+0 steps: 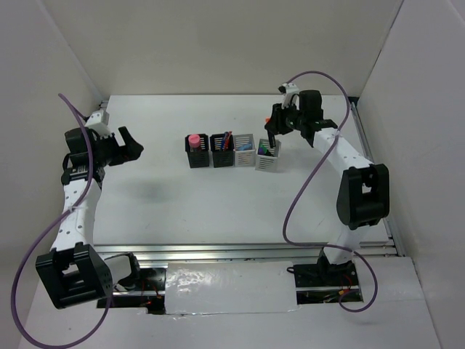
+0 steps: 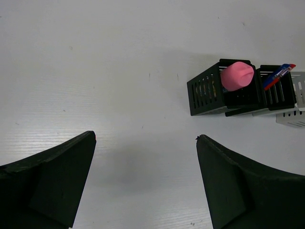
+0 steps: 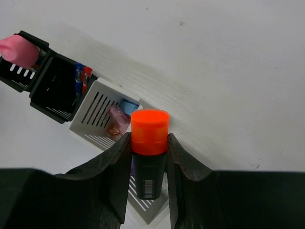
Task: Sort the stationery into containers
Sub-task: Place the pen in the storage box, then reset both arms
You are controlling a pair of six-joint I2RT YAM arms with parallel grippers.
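Four slatted cups stand in a row mid-table: two black cups [image 1: 196, 155] [image 1: 221, 153] and two grey cups [image 1: 243, 149] [image 1: 267, 161]. My right gripper [image 1: 272, 137] is shut on an orange-capped, black-bodied highlighter [image 3: 149, 129], held upright over the rightmost grey cup [image 3: 148, 212]. The other grey cup [image 3: 95, 114] holds purple, light blue and peach markers. The nearer black cup [image 3: 52, 90] holds blue and red pens [image 3: 82, 76]. The far-left black cup [image 2: 205, 93] holds a pink marker [image 2: 236, 76]. My left gripper [image 2: 145, 138] is open and empty over bare table, left of the row [image 1: 131, 142].
White walls enclose the table on the left, back and right. A metal rail [image 1: 240, 251] runs along the near edge by the arm bases. A purple cable [image 1: 305, 189] loops beside the right arm.
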